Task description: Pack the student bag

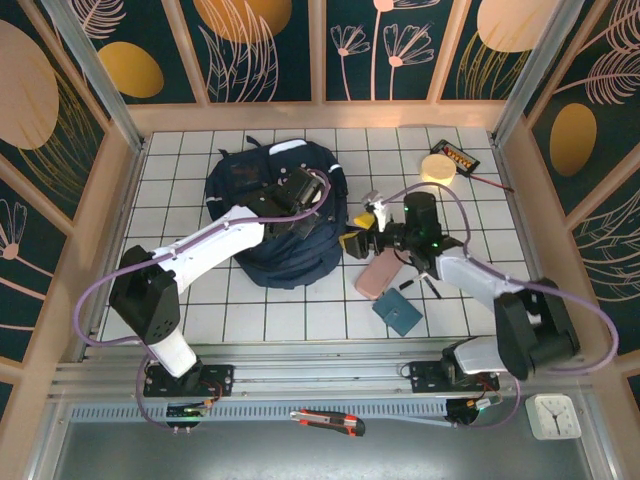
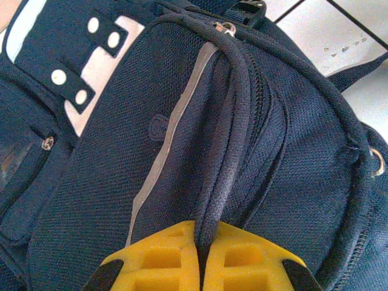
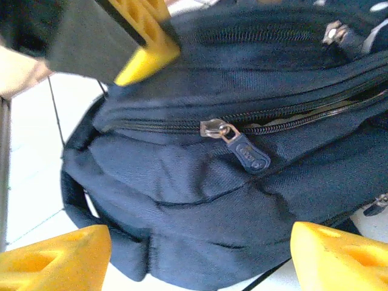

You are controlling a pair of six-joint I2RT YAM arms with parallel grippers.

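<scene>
The student bag (image 1: pixel 262 240), a big navy-blue backpack with thin pale stripes, lies left of the table's middle. My left gripper (image 1: pixel 303 212) sits on top of it. In the left wrist view this gripper (image 2: pixel 202 257) is shut on a raised fold of the bag's edge piping (image 2: pixel 233 121). My right gripper (image 1: pixel 358 232) hovers at the bag's right side. In the right wrist view it (image 3: pixel 200 260) stands open, its yellow fingertips (image 3: pixel 57 264) wide apart with nothing between them. Just ahead of it the bag's zipper pull (image 3: pixel 245 151) hangs on a partly open zip.
Right of the bag lie a pink case (image 1: pixel 378 275), a teal wallet-like item (image 1: pixel 398 313) and a dark pen (image 1: pixel 431 287). A pale round object (image 1: pixel 437 166) and a black device (image 1: pixel 460 157) sit at the back right. A utility knife (image 1: pixel 328 422) rests on the front ledge.
</scene>
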